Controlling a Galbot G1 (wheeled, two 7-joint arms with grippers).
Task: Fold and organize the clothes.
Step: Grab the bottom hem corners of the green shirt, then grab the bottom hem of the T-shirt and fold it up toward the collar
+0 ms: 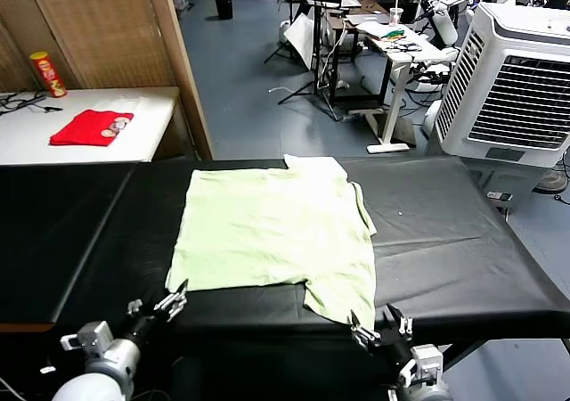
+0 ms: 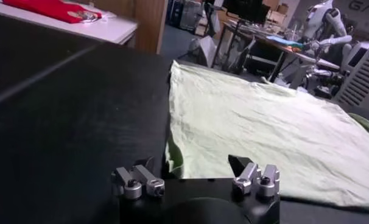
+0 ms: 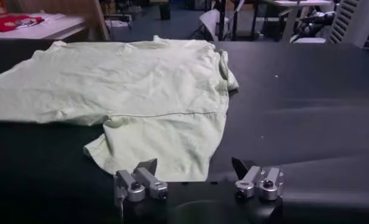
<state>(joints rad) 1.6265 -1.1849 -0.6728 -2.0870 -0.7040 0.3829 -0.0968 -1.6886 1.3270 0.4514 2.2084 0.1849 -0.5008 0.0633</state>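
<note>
The pale light-green T-shirt [image 1: 276, 232] lies spread flat on the black table [image 1: 445, 232], plain side up, one sleeve hanging toward the front edge and the other at the far edge. My left gripper [image 1: 158, 305] is open and empty at the front edge, just before the shirt's near left corner; in the left wrist view the gripper [image 2: 195, 171] faces the shirt [image 2: 257, 134]. My right gripper [image 1: 377, 323] is open and empty at the front edge, just before the near sleeve; in the right wrist view the gripper [image 3: 194, 168] faces the shirt [image 3: 142, 91].
A white side table [image 1: 134, 138] at the far left holds a small red folded garment [image 1: 91, 126] and a red can [image 1: 48, 74]. A white cooler unit [image 1: 512, 80] stands at the far right. Desks and stands fill the background.
</note>
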